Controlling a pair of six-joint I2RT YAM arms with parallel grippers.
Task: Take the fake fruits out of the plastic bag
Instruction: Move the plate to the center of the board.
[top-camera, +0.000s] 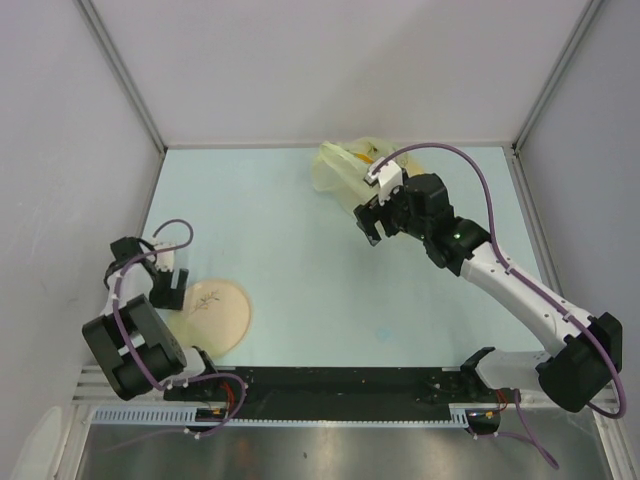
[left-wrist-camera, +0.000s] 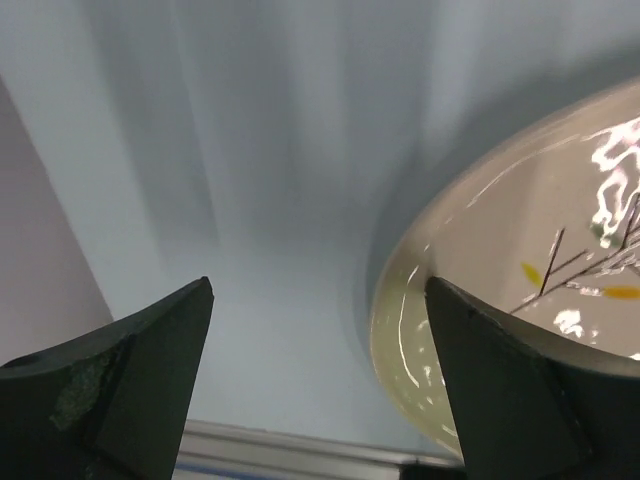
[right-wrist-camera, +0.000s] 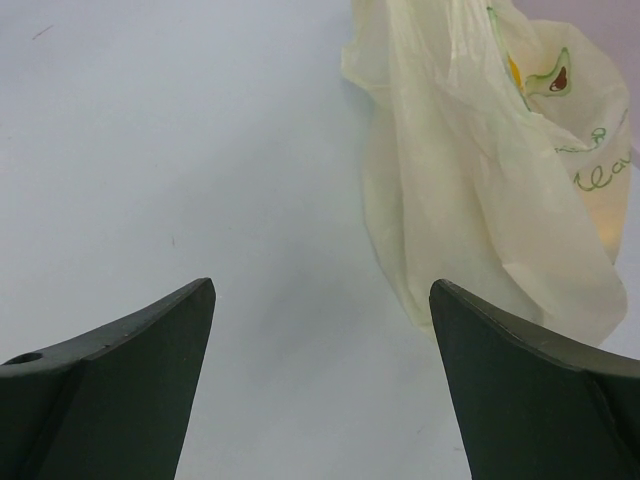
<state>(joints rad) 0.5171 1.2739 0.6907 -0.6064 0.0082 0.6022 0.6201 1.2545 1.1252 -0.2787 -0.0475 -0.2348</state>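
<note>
The plastic bag (top-camera: 342, 166) lies crumpled at the far middle-right of the table. It is pale yellow and translucent, with an avocado print (right-wrist-camera: 556, 76). In the right wrist view the bag (right-wrist-camera: 470, 180) fills the upper right. The fake fruits are hidden inside; only a faint yellow-orange patch (right-wrist-camera: 514, 70) shows through. My right gripper (top-camera: 370, 228) is open and empty, just on the near side of the bag, with the bag ahead and to the right of its fingers (right-wrist-camera: 320, 288). My left gripper (top-camera: 168, 296) is open and empty at the near left.
A round beige plate (top-camera: 222, 312) with a twig pattern sits at the near left. Its rim (left-wrist-camera: 420, 330) lies by my left gripper's right finger (left-wrist-camera: 500, 380). Grey walls enclose the table on the left, back and right.
</note>
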